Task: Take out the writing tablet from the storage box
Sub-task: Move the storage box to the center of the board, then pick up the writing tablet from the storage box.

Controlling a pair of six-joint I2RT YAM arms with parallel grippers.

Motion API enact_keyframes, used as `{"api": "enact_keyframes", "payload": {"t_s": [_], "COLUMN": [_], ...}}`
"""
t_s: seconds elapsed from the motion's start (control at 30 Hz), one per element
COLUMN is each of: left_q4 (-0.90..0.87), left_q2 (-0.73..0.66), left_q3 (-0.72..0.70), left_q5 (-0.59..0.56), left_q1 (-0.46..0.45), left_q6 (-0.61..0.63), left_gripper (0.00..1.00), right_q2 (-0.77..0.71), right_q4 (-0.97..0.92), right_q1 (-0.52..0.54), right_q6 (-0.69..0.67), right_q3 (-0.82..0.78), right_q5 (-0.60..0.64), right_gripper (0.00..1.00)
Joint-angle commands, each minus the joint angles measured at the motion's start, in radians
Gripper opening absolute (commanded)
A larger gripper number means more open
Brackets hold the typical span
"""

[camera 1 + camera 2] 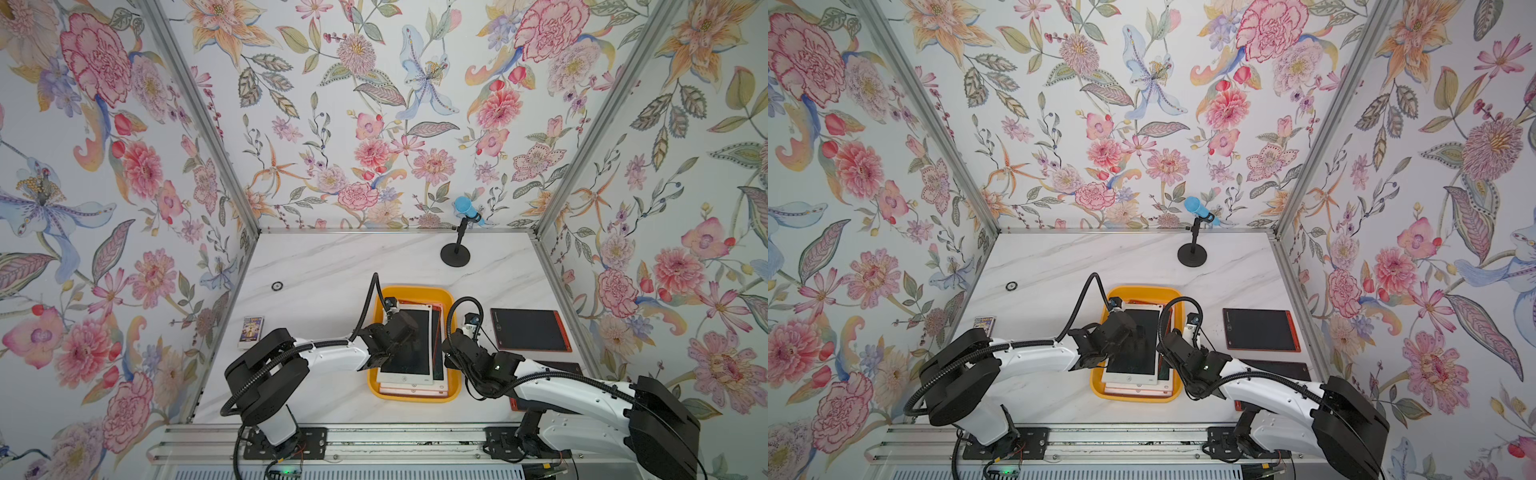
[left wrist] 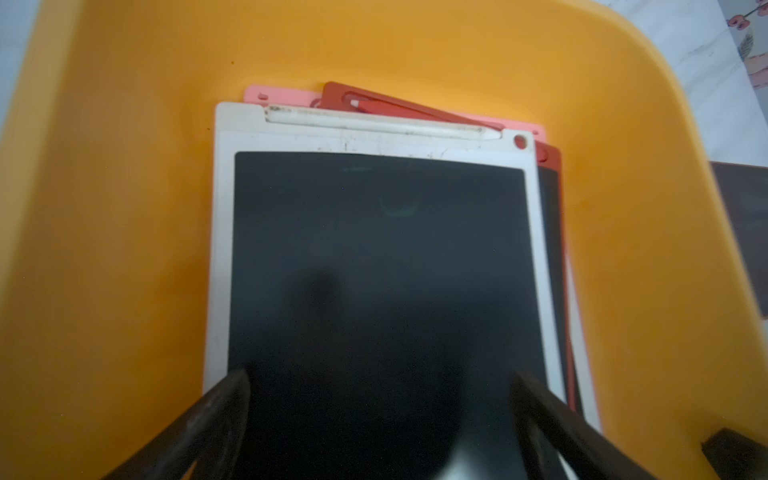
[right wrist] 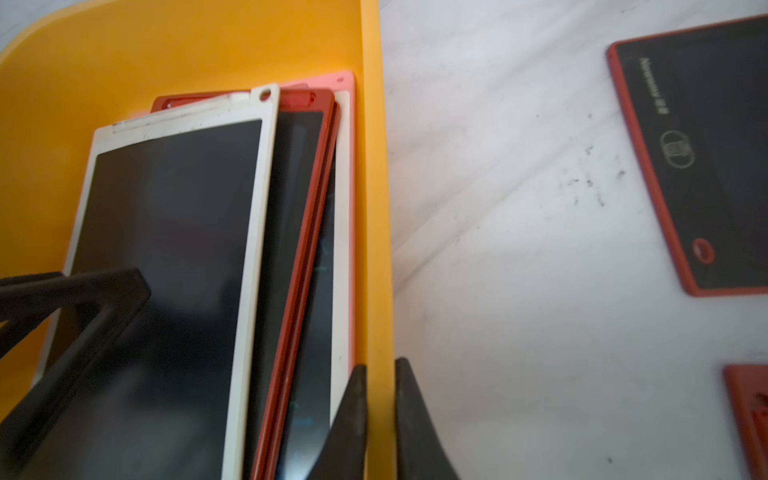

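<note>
**White tablet tops the stack inside the box; left jaws wide above it**

In both top views the storage box [image 1: 409, 292] [image 1: 1142, 291] sits low in the centre of the frame. It is a smooth, glossy yellow-orange plastic tray with rounded corners and low walls, on the white marble-look table [image 1: 332, 266]. Inside it you have a loose stack of thin, flat rectangular slabs. Topmost is the white writing tablet [image 1: 415, 353] [image 2: 374, 249], which has a scuffed matte white frame round a dark, faintly reflective screen. A white stylus [image 2: 382, 124] is clipped along one short edge. Beneath it, peeking out toward the right of the top views, lie red-framed tablets [image 3: 291, 174] and a pink tablet [image 2: 282, 93].

The white tablet lies flat. Its long axis runs up and down the top views, roughly parallel with the box's long walls. The stylus end points to the top of the frame and the button end to the bottom.

Your left gripper [image 2: 382, 395] hangs over that screen with its dark fingers spread wide, nearly the screen's width, and holds nothing. Whether it touches the screen cannot be judged. Your right gripper [image 3: 380, 363] is narrow. Its two black fingers [image 3: 353, 415] sit close on either side of the box's right-hand wall, and you cannot tell whether they pinch it. On the table to the right of the box, another red-framed tablet [image 1: 530, 330] lies flat, screen up.
</note>
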Motion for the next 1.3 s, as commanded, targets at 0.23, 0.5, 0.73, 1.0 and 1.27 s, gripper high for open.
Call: {"api": "enact_keyframes", "payload": {"t_s": [0.23, 0.5, 0.73, 1.0, 1.27], "left_q4": [-0.247, -0.334, -0.229, -0.238, -0.278], "left_q2": [-0.025, 0.087, 0.11, 0.139, 0.105], "left_q3": [0.091, 0.181, 0.143, 0.153, 0.154], "left_q5": [-0.138, -0.196, -0.119, -0.127, -0.21], "left_q1": [0.011, 0.01, 0.029, 0.042, 0.042], "left_q6": [0.117, 0.14, 0.104, 0.111, 0.12], "left_gripper": [0.99, 0.99, 0.99, 0.99, 0.99], "right_q2": [-0.037, 0.052, 0.123, 0.148, 0.148], "right_q4": [0.011, 0.044, 0.078, 0.092, 0.092], "right_q1": [-0.067, -0.079, -0.073, -0.059, -0.059], "right_q6": [-0.087, -0.067, -0.073, -0.076, -0.078], "right_q3": [0.049, 0.041, 0.051, 0.052, 0.045], "right_q5": [0.037, 0.004, -0.025, -0.03, -0.029], "right_gripper": [0.32, 0.31, 0.22, 0.14, 0.13]}}
